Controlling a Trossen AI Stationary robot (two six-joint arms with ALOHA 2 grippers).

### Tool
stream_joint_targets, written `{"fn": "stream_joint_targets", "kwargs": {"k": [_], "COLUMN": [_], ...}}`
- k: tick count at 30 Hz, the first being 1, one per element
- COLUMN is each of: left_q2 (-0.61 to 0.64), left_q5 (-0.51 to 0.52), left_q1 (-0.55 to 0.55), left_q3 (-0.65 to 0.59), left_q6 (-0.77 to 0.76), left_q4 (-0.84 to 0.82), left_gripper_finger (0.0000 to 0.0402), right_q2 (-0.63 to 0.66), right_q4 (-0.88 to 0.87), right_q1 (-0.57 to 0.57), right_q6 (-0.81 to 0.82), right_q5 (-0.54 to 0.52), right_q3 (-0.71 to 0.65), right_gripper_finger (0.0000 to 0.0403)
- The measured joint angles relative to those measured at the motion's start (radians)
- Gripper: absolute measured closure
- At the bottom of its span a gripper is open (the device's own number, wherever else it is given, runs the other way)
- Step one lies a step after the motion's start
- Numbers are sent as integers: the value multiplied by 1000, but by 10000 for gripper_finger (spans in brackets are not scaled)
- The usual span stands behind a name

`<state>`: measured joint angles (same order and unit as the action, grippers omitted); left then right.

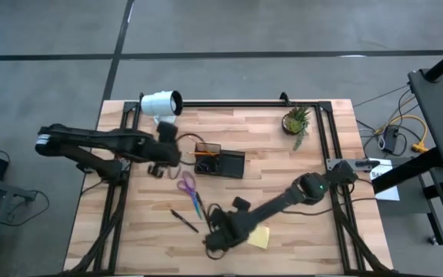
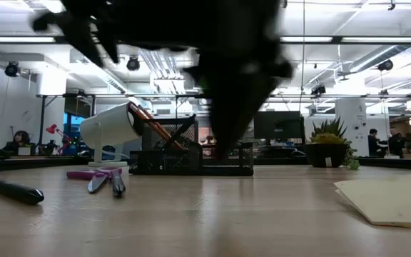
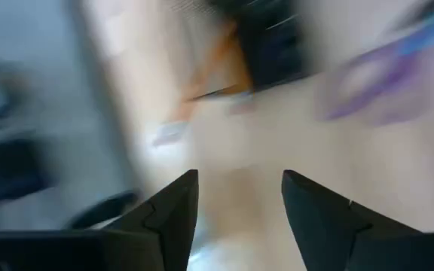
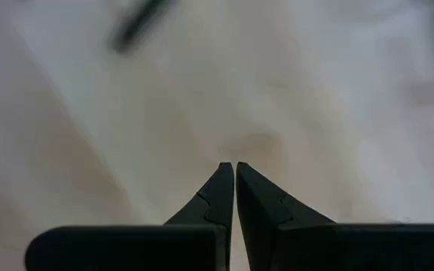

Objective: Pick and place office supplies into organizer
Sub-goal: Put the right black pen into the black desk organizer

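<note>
The black organizer (image 1: 225, 164) stands mid-table with an orange pen (image 1: 205, 151) leaning in its taller section. Purple-handled scissors (image 1: 186, 185) and two black pens (image 1: 184, 220) lie flat on the wood in front of it. A yellow sticky-note pad (image 1: 261, 238) lies nearer the front edge. My left gripper (image 1: 158, 168) hovers just left of the organizer. In its wrist view the left gripper (image 3: 239, 177) is open with nothing between the fingers. My right gripper (image 1: 215, 242) is shut over bare wood (image 4: 234, 164), between the black pens and the pad.
A white cylindrical lamp (image 1: 162, 103) lies at the far left of the table, and a small potted plant (image 1: 296, 121) stands at the far right. A black frame rail (image 1: 229, 103) runs along the far edge. Bare wood lies right of the organizer.
</note>
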<state>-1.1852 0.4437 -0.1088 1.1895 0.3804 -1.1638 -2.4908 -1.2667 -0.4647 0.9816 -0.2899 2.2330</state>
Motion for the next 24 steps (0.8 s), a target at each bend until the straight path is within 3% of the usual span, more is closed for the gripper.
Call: {"fn": "stream_joint_targets", "kwargs": {"k": [2,4,10,18,24], "left_q2": [60,112,231,316,355], "left_q5": [-172,-260,-308,-367,-385], "left_q1": [-27,-63,-200,-283,-287], "left_q3": [-17,-41,-175,-398,-505], "left_q6": [-77,-163,-391,-627,-719], "left_q4": [-16,-10,52,324,503], "left_gripper_finger": [226,232,275,319,323], "right_q2": [0,0,1,1,0], "right_q4": [94,148,167,251,262], "right_q1": [26,49,107,113,98], "right_q6": [5,9,-3,-36,-27], "right_q5": [40,41,28,252,314], "right_q3": [-13,-17,-25,-19,4], "right_gripper_finger": [394,394,394,394,371]}}
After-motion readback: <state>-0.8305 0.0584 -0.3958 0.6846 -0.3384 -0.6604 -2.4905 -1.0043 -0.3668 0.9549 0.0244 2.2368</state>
